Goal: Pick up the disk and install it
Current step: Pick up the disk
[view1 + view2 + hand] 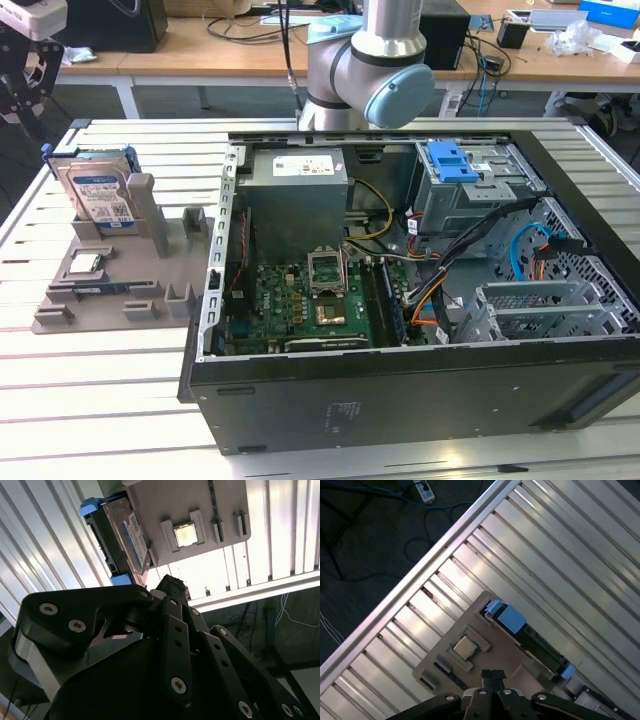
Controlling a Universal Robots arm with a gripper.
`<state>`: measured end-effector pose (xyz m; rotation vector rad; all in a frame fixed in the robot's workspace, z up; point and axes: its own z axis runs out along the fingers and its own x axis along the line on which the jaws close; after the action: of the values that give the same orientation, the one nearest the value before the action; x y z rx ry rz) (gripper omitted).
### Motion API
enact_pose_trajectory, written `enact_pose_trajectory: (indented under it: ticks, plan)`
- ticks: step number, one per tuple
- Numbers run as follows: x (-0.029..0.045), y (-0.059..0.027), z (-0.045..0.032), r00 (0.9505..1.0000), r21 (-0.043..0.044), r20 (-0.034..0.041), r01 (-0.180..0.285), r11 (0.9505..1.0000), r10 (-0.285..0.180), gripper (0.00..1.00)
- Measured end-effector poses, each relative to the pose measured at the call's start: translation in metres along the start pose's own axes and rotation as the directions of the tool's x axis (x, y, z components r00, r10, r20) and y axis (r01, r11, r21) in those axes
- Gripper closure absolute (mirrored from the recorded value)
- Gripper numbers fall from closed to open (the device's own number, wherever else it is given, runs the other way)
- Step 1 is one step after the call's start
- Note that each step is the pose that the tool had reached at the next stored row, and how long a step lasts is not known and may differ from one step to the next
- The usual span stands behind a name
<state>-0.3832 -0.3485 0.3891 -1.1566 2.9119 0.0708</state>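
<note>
**Gripper over the rack, disk not yet taken**

At the exterior view's left, the disk [95, 190] stood on edge in a slot of the grey rack [150, 290]. Its label faced the near side, and its blue bracket showed along the top. It seemed to lean a little against the post at its right. A chip [85, 263] lay flat in a pocket of the rack, just near of the disk. Right of the rack sat the open case [400, 390], with the blue-latched cage [470, 185] at its far right. The arm [370, 60] rose behind the case.

In the first wrist view the gripper [491, 675] hung above the rack with its fingers pressed together and nothing between them. The disk [536, 642] was off to one side of it and the chip [466, 647] to the other.

The step in hand looked to be the approach for the pick. Done well, it called for three things:

- **Open first:** the fingers should spread wide before any descent, since closed tips would strike the disk's top edge.
- **Line up on the disk:** the gripper should centre over the disk rather than the chip, with the jaws square across its two flat faces and the wrist matched to any lean.
- **Grip and lift:** a firm hold, then a lift straight along the slot, would keep the bracket from binding on the rack.
</note>
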Motion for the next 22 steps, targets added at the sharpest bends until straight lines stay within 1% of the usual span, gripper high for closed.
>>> enact_pose_trajectory:
  ticks: [5,7,9,11,12,14,20,21,22]
  plan:
    - [0.0,0.0,0.0,0.9989,-0.0011,-0.0019,0.047,0.9989,-0.047,0.9]
    - [0.0,0.0,0.0,0.9965,-0.0021,-0.0033,0.084,0.9965,-0.084,0.9]
    - [0.0,0.0,0.0,0.9929,-0.0031,-0.0045,0.119,0.9929,-0.119,0.9]
    - [0.0,0.0,0.0,0.9894,-0.0038,-0.0055,0.145,0.9894,-0.145,0.9]
    - [0.0,0.0,0.0,0.9863,-0.0044,-0.0062,0.165,0.9863,-0.165,0.9]
    - [0.0,0.0,0.0,0.9753,-0.0062,-0.0081,0.221,0.9753,-0.221,0.9]
    - [0.0,0.0,0.0,0.9574,-0.0085,-0.0103,0.289,0.9574,-0.289,0.9]
    - [0.0,0.0,0.0,0.9518,-0.0092,-0.0109,0.306,0.9519,-0.306,0.9]
    - [0.0,0.0,0.0,0.9487,-0.0095,-0.0112,0.316,0.9487,-0.316,0.9]
